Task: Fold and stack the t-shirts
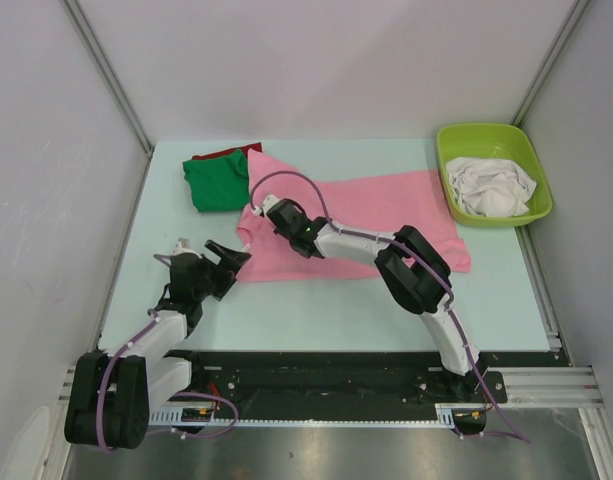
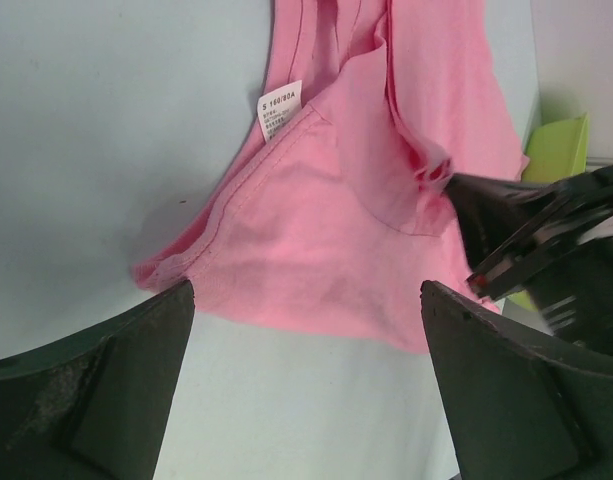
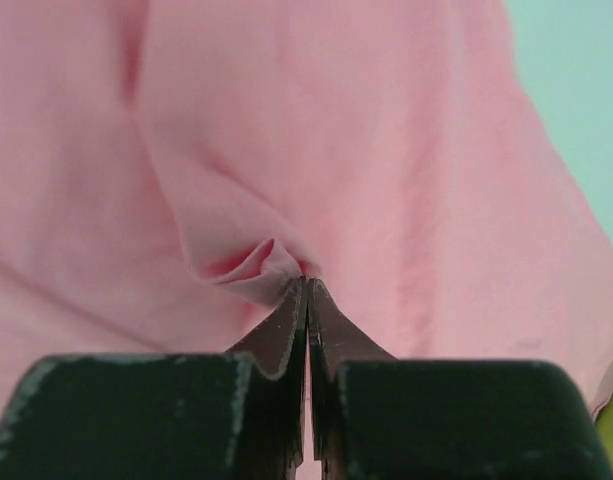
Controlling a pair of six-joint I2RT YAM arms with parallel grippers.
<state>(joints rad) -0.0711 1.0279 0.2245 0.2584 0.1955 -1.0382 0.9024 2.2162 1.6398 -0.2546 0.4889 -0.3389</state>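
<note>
Pink t-shirt (image 1: 386,215) lies crumpled across the middle of the worktop (image 1: 316,310), running from centre-left toward the lime tub (image 1: 486,130) at the back right. Not folded yet. Green t-shirt (image 1: 214,182) sits folded on the red t-shirt (image 1: 226,154) at back left, just touching the pink one's far corner. White t-shirts (image 1: 496,185) are bunched in the tub.

Right end effector (image 3: 306,285): fingers pressed together, with a small pleat of pink cloth pinched at the tips, near the shirt's left end. Left end effector (image 2: 306,290): jaws wide apart, nothing held, hanging over the shirt's stitched edge close to the neck label (image 2: 280,108).

Handling, as a guess: thin cotton, light and limp, no stiffness, not fragile. It should drape and bunch wherever it is lifted, and a one-point pinch will likely drag a ridge rather than move the panel. Better holds are the doubled seams, such as the hem, shoulder line or collar band by the label. Two spread grips should keep it flat.
</note>
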